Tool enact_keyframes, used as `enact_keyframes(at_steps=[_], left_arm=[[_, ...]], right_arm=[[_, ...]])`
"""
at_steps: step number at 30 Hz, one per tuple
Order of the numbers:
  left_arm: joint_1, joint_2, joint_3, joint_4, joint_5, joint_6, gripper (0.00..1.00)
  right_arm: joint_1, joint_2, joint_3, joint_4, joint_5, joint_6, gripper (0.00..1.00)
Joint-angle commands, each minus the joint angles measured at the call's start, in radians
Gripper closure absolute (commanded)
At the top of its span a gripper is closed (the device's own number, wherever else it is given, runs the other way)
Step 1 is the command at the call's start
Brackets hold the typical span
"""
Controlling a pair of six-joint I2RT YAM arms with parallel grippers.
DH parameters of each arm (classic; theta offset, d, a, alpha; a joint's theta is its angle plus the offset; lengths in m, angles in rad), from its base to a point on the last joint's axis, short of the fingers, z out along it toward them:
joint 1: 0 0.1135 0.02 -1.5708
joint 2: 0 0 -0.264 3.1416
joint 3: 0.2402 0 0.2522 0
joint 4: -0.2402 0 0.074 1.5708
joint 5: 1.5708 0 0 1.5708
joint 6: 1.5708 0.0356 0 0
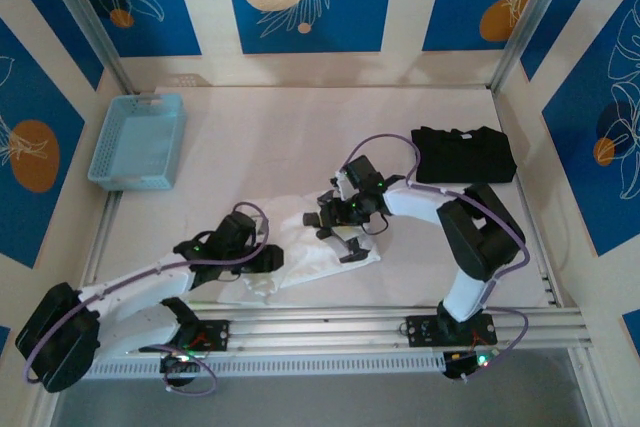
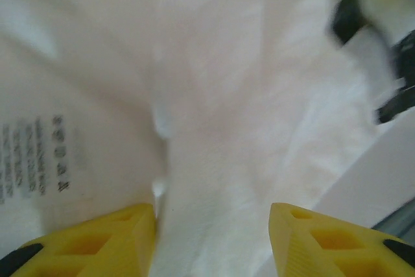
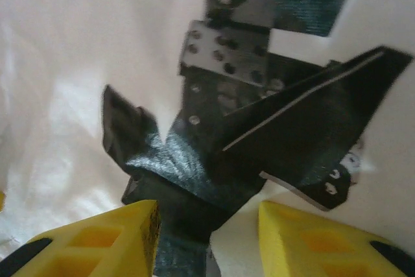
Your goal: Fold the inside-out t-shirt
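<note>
T-shirt (image 1: 305, 247) lies bunched mid near edge of worktop (image 1: 300, 137); left pincer (image 2: 213, 215) and right pincer (image 3: 209, 212) jaws apart over it, neither clamped; likely spreading step, next move: grip two edges, pull flat.

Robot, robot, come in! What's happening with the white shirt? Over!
Left claw open, low on the white t-shirt. Right claw beside it, grip unclear. T-shirt rumpled, not folded. Black garment, blue basket sit apart.

place: robot lab cell | evidence: aluminium frame posts (image 1: 85, 19), blue printed wall panels (image 1: 340, 17), mounting rail (image 1: 320, 325)
</note>
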Motion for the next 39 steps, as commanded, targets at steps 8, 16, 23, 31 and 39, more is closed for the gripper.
enact_keyframes(at_steps=[8, 16, 23, 31, 39], left_arm=[[0.112, 0.125, 0.048, 0.027, -0.144, 0.091, 0.53], [0.213, 0.46, 0.276, 0.205, -0.155, 0.326, 0.51], [0.309, 0.738, 0.652, 0.176, -0.06, 0.428, 0.46], [0.384, 0.502, 0.487, 0.233, -0.058, 0.346, 0.27], [0.463, 0.371, 0.321, 0.121, -0.076, 0.261, 0.24]], right_arm=[[-0.002, -0.095, -0.134, -0.16, -0.009, 0.106, 0.56], [0.208, -0.242, -0.278, 0.029, 0.051, 0.395, 0.56], [0.372, -0.247, -0.196, 0.238, 0.05, 0.364, 0.52], [0.1, -0.369, -0.235, 0.224, 0.053, 0.201, 0.45], [-0.112, -0.165, 0.011, 0.042, 0.09, 0.056, 0.3]])
